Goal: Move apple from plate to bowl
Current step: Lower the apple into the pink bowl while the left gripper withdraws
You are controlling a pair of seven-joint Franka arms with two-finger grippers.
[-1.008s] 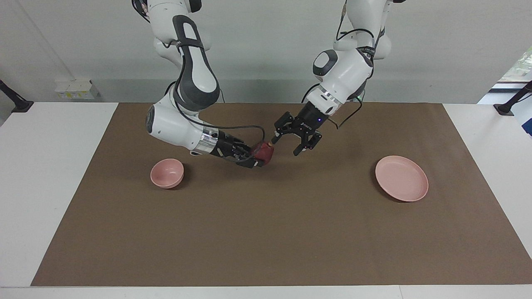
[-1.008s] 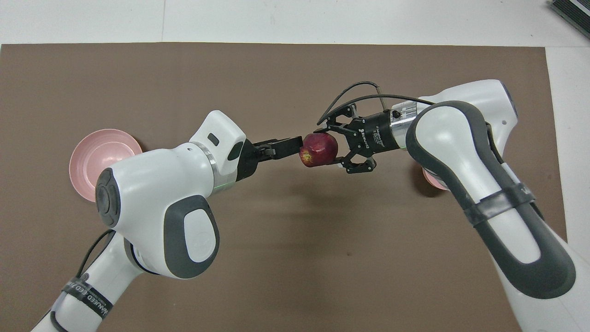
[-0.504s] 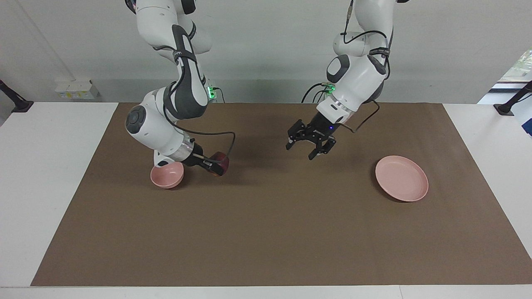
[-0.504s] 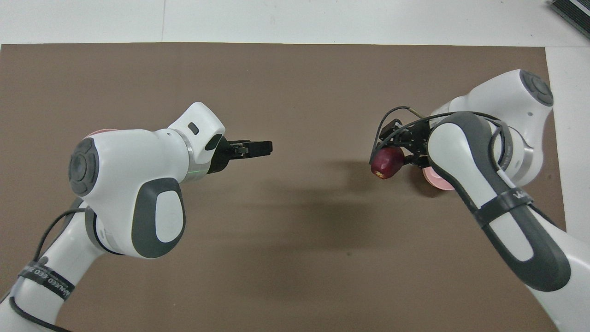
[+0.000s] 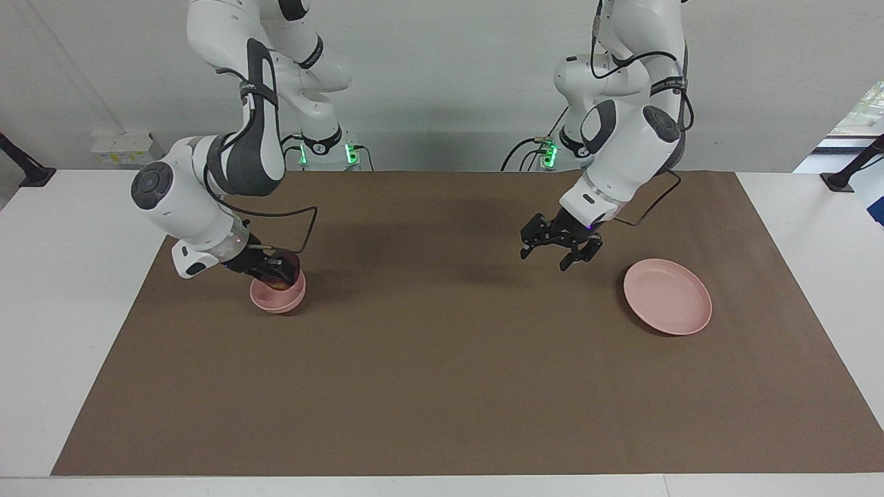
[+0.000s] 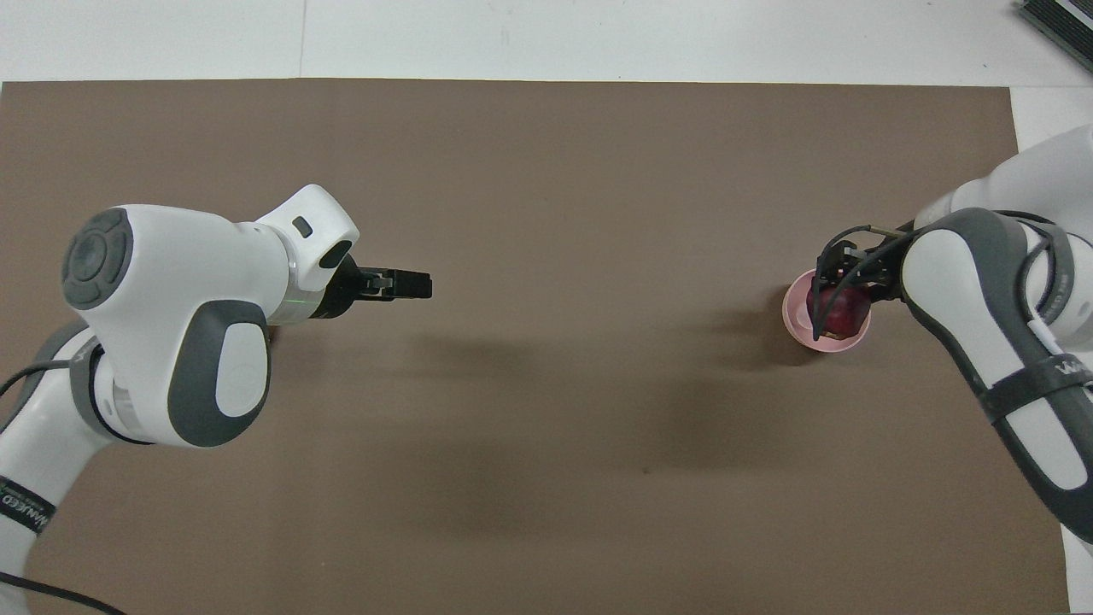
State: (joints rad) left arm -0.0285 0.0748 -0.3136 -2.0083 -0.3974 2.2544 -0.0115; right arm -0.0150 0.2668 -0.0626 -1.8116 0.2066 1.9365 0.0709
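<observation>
The dark red apple (image 5: pixel 284 275) is held above the small pink bowl (image 5: pixel 276 302) toward the right arm's end of the table, and my right gripper (image 5: pixel 279 268) is shut on it. From overhead the apple (image 6: pixel 845 314) appears over the bowl, under the right gripper (image 6: pixel 839 301). The flat pink plate (image 5: pixel 667 297) lies bare toward the left arm's end. My left gripper (image 5: pixel 545 259) hangs open with nothing in it above the mat, beside the plate. In the overhead view the left gripper (image 6: pixel 417 285) points toward the table's middle, and the left arm hides the plate.
A brown mat (image 5: pixel 442 386) covers most of the white table (image 5: pixel 76 290). A dark object (image 6: pixel 1059 21) lies at the table's corner farthest from the robots, at the right arm's end.
The right gripper carried the apple from the table's middle to the bowl and lowered it toward the bowl's mouth. The open left gripper drew back toward the plate.
</observation>
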